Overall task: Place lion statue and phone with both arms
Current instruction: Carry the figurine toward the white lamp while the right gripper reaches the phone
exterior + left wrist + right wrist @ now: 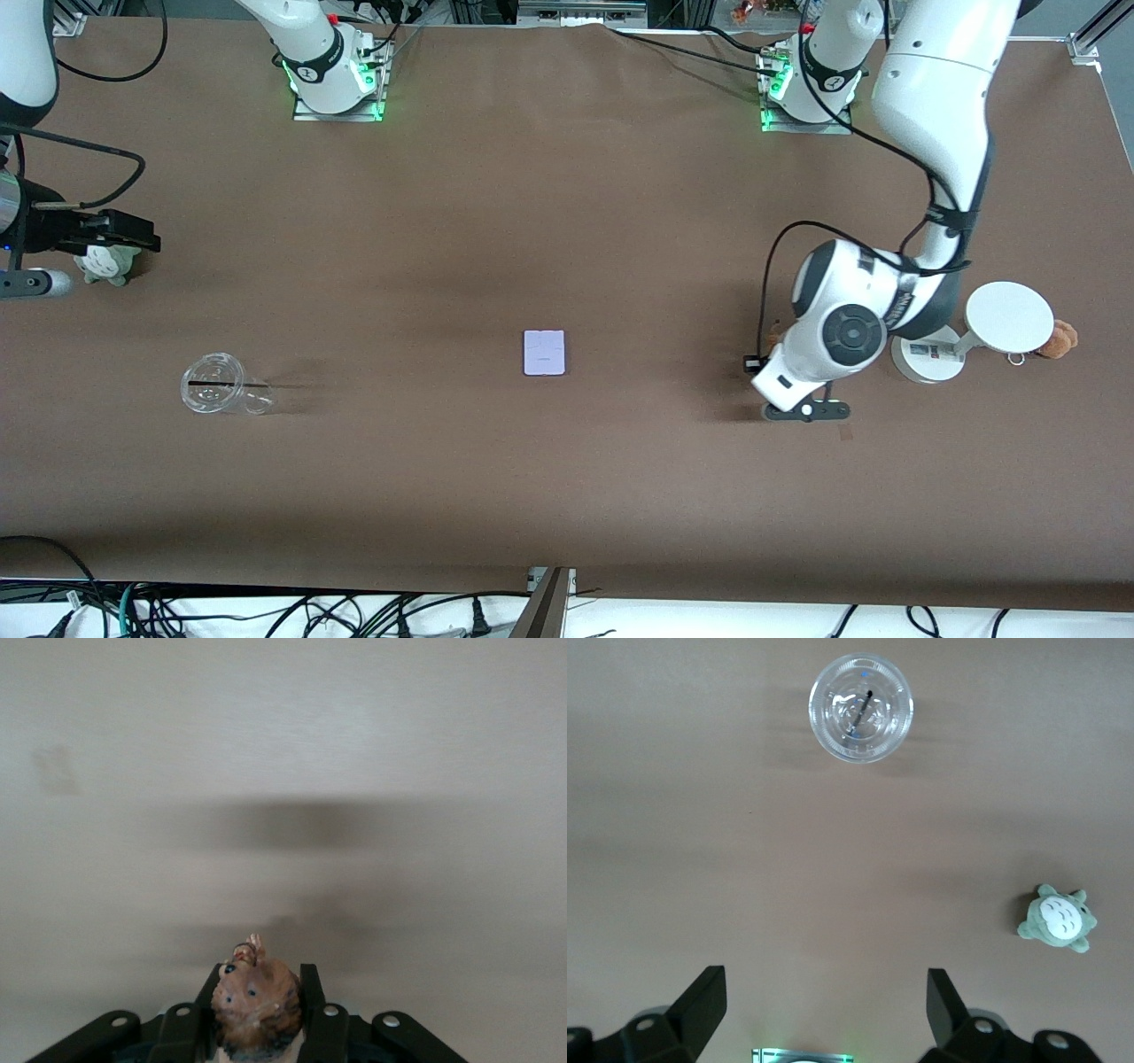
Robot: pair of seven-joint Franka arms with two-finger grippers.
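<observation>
Right now the left pincer is clenched on the lion statue, w/ a finger on each side of the body and the head poking out between them. It sits low over bare tabletop toward the left arm's end, near the round white stand. An orange-brown plush peeks out beside that stand.

The phone lies flat about mid-tabletop, well apart from both pincers, untouched.

The right pincer is released, fingers spread wide, waiting up over the right arm's end, above the grey-green plush. A clear cup w/ a dark straw stands nearer the front camera than that plush.

Handling, as a guess: the lion looks small, hard and light, prob. brittle at thin bits, so grip the body, not the tail, and set it down gently. The phone looks stiff, smooth and thin, likely slippery; since it's flat on the tabletop, best taken across its narrower sides, edges only, w/ moderate squeeze.
</observation>
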